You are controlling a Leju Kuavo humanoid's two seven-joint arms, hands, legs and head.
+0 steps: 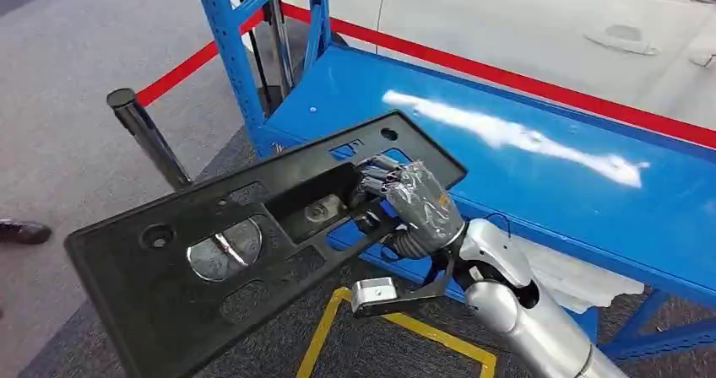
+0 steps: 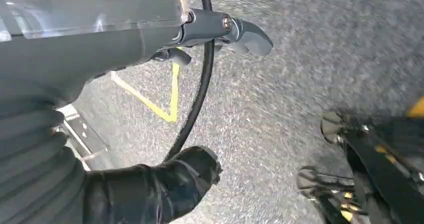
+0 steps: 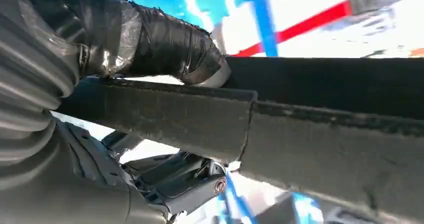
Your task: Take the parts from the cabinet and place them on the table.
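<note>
Fingers of the right hand (image 1: 405, 199) curl through a rectangular opening in the middle of a large black panel (image 1: 211, 260), gripping the bar along that opening, so the panel hangs in the air, tilted, with its far right corner over the near left edge of the blue table (image 1: 540, 167). Most of the panel juts out to the left, over grey carpet and yellow floor tape (image 1: 397, 327). A black post (image 1: 148, 133) stands just beyond the panel's far left edge, and the blue upright (image 1: 224, 49) of the rack rises at the table's far left corner. The tabletop stretching to the right is bare and glossy.

From the right wrist, the grip shows close up: a taped dark thumb (image 3: 165, 46) presses on the top of the panel's thick edge (image 3: 280, 129), with other fingers beneath it.

The left wrist camera looks down at the carpet, where the left hand (image 2: 150, 184) hangs; its fingers hold nothing, and a dark cable (image 2: 200, 94) runs past them.
</note>
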